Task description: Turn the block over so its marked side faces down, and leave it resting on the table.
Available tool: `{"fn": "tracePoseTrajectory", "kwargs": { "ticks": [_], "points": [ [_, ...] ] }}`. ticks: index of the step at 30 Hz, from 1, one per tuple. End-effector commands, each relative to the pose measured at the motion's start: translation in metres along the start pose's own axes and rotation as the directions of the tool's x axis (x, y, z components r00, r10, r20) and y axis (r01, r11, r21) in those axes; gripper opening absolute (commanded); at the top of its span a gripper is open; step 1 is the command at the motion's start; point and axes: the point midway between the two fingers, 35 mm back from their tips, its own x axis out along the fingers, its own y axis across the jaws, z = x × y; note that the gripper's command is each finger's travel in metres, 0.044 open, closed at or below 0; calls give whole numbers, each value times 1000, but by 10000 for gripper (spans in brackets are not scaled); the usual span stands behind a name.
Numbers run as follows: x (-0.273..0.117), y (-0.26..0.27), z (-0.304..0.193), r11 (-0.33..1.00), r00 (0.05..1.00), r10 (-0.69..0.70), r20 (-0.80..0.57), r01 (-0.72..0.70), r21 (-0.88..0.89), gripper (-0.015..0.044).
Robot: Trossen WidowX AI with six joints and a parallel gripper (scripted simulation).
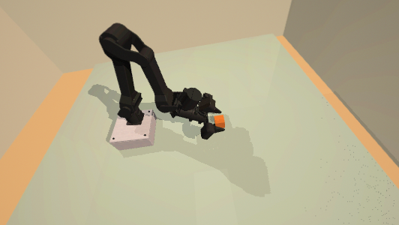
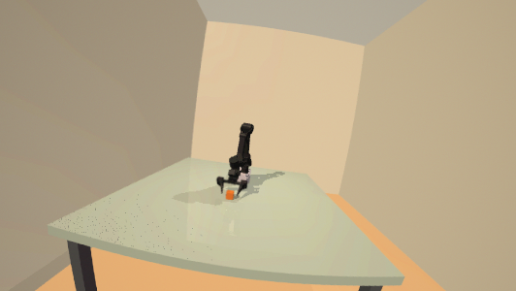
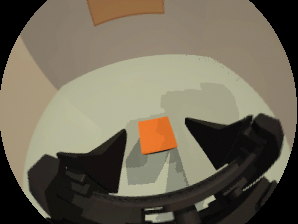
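Observation:
A small orange block (image 1: 220, 121) (image 2: 230, 195) (image 3: 157, 135) appears to rest on the pale green table (image 1: 112, 180) (image 2: 301, 228). Its visible faces are plain orange, and I cannot make out a marked side in any view; its underside is hidden. My gripper (image 1: 222, 121) (image 2: 230, 194) (image 3: 155, 125) is wide open and empty. Its two fingertips stand on either side of the block. In the wrist view there is a gap between the block and each finger, with the wider gap at the right finger's body.
The arm's pale pinkish base (image 1: 133, 131) stands on the table behind the gripper. The arm casts a shadow over the table around and beyond the block. The table's edges lie well away from the block, with walls beyond.

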Motion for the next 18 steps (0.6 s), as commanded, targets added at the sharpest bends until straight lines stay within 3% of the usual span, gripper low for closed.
{"fn": "tracePoseTrajectory", "kwargs": {
  "ticks": [1,5,11,18],
  "points": [
    [-10,-5,25,1000,989,-24,-146,24,-5,440],
    [-31,-1,37,1000,958,-13,-287,9,-13,440],
    [-61,4,48,1000,920,-2,-392,-6,-20,440],
    [-63,4,47,1000,914,-1,-405,-8,-18,440]
  ]
}}
